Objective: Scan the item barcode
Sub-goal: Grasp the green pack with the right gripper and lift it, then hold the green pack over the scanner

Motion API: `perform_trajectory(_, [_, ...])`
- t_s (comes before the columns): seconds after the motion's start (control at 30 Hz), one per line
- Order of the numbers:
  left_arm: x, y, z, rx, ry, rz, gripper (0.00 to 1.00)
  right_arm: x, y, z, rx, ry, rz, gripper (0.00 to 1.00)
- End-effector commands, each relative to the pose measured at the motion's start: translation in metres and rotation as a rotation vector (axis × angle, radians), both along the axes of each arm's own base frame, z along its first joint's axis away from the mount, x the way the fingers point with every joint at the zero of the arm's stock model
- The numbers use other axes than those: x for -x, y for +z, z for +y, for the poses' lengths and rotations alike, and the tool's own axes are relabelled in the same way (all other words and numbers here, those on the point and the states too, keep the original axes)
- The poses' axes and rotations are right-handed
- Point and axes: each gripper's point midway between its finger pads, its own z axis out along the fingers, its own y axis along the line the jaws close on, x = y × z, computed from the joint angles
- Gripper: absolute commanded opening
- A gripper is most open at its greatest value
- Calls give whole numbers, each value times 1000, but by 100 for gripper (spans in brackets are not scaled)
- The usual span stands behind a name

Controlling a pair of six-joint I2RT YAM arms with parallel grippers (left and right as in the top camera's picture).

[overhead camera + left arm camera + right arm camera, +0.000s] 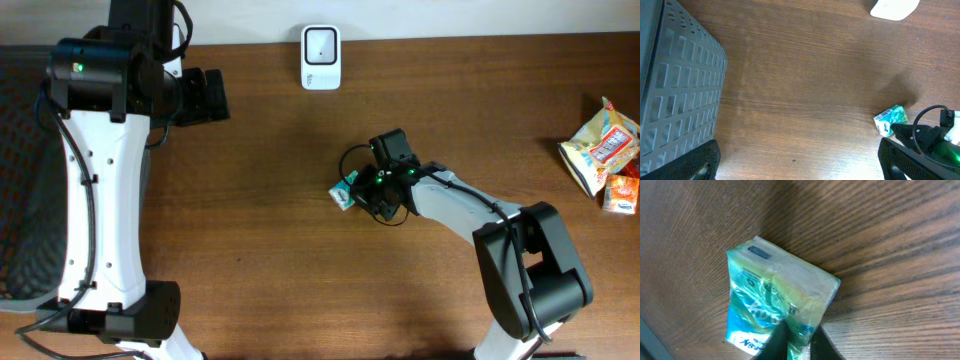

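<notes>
The right gripper (796,342) pinches the teal tissue packet (775,295). Next it likely lifts it toward the far white scanner (321,57). The left gripper (216,96) is released.

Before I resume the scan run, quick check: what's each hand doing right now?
Left hand: open, holding nothing.
Right hand: closed on the small teal-and-white plastic-wrapped packet.
</notes>
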Motion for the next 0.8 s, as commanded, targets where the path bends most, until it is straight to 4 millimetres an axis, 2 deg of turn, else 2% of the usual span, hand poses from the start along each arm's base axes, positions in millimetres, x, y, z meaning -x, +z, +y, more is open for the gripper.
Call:
perform_trajectory(0.0, [3,7,4,-5,13,-22,99,5,-27,-17,104,-14,29,4])
perform_trajectory(0.03, [3,7,4,-5,13,-22,99,2,-26,-16,106,22,-1,4])
perform_trajectory(0.07, [3,7,4,-5,13,-21,99,-10,-10,0,29,201,-115,4])
perform_trajectory(0.1, [3,7,4,-5,13,-22,99,-19,11,12,-56,355,-226,4])
perform_trajectory(0.13, [3,7,4,-5,13,-22,99,-28,40,22,-157,534,-376,4])
perform_trajectory(0.23, [3,7,4,-5,13,-22,99,-57,128,4,-513,639,-710,4])
perform_trajectory(0.27, [3,7,4,-5,13,-22,99,-55,157,-3,-614,714,-834,4])
perform_trajectory(0.33, [3,7,4,-5,14,-21,99,-40,185,-4,-725,844,-952,4])
perform_trajectory(0.47, [3,7,1,-5,7,-22,99,-35,189,0,-753,874,-960,4])
perform_trajectory(0.53, [3,7,1,-5,8,-22,99,-27,192,7,-752,954,-1036,4])
perform_trajectory(0.63, [3,7,1,-5,7,-22,99,-20,200,28,-747,1043,-1118,4])
perform_trajectory(0.67, [3,7,1,-5,7,-21,99,-24,204,38,-725,1029,-1120,4])
perform_trajectory(0.7, [3,7,1,-5,7,-22,99,-43,206,49,-652,942,-1105,4])
perform_trajectory(0.73, [3,7,1,-5,7,-21,99,-63,211,50,-580,865,-1114,4])
perform_trajectory(0.77, [3,7,1,-5,7,-22,99,-107,213,37,-413,680,-1078,4])
